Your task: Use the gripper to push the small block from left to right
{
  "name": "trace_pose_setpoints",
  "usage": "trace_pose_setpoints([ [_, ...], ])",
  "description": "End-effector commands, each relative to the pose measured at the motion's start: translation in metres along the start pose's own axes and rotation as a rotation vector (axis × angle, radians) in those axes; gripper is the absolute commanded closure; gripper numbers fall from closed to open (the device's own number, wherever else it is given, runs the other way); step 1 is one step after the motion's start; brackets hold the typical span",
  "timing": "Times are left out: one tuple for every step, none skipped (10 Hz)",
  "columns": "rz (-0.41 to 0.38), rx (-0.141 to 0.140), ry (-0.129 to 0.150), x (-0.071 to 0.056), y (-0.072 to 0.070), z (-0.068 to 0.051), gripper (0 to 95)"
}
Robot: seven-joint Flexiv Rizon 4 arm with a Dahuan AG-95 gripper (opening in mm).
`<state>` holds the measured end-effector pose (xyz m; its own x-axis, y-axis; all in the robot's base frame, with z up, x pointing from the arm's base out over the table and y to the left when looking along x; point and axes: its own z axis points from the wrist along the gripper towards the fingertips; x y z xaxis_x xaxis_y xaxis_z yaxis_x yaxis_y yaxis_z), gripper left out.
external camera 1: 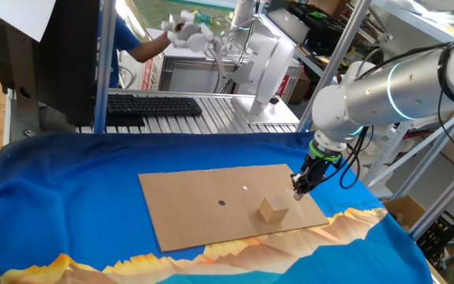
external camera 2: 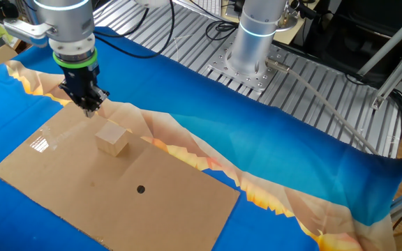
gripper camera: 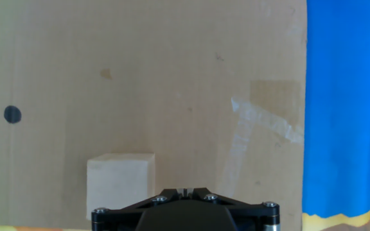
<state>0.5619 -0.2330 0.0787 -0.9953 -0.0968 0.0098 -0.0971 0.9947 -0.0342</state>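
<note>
The small block [external camera 1: 273, 209] is a light-tan wooden cube on the brown cardboard sheet [external camera 1: 195, 201], near its right end. It also shows in the other fixed view [external camera 2: 112, 139] and in the hand view [gripper camera: 120, 185]. My gripper [external camera 1: 299, 188] is a black narrow tool with a green ring, shut and empty. It hangs just above the cardboard, a short way from the block toward the sheet's right end, not touching it. In the other fixed view the gripper [external camera 2: 90, 108] stands up and left of the block. In the hand view its tip [gripper camera: 185, 191] is just right of the block.
A small dark dot mark [external camera 1: 221, 202] lies near the middle of the cardboard. Blue cloth [external camera 1: 69, 197] covers the table around the sheet. A keyboard [external camera 1: 152, 104] and a white robot hand [external camera 1: 191, 33] are at the back. A second arm's base [external camera 2: 257, 42] stands beyond the cloth.
</note>
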Motion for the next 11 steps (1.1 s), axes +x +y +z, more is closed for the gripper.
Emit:
trace_pose_setpoints([
  [0.008, 0.003, 0.008, -0.001, -0.001, 0.0, 95.0],
  [0.009, -0.005, 0.019, -0.002, -0.001, 0.0, 95.0],
  [0.005, -0.006, 0.021, -0.002, -0.001, 0.0, 95.0],
  [0.001, -0.01, 0.017, -0.002, -0.001, 0.0, 95.0],
  [-0.005, -0.012, 0.014, -0.003, 0.0, 0.001, 95.0],
  [-0.011, -0.009, 0.015, -0.004, 0.001, 0.003, 95.0],
  [-0.013, -0.006, 0.021, -0.006, 0.003, 0.007, 95.0],
  [-0.008, -0.005, 0.028, -0.008, 0.006, 0.012, 95.0],
  [-0.001, -0.004, 0.027, -0.01, 0.01, 0.019, 95.0],
  [-0.002, -0.003, 0.028, -0.011, 0.011, 0.024, 95.0],
  [0.0, -0.008, 0.024, -0.011, 0.012, 0.029, 95.0],
])
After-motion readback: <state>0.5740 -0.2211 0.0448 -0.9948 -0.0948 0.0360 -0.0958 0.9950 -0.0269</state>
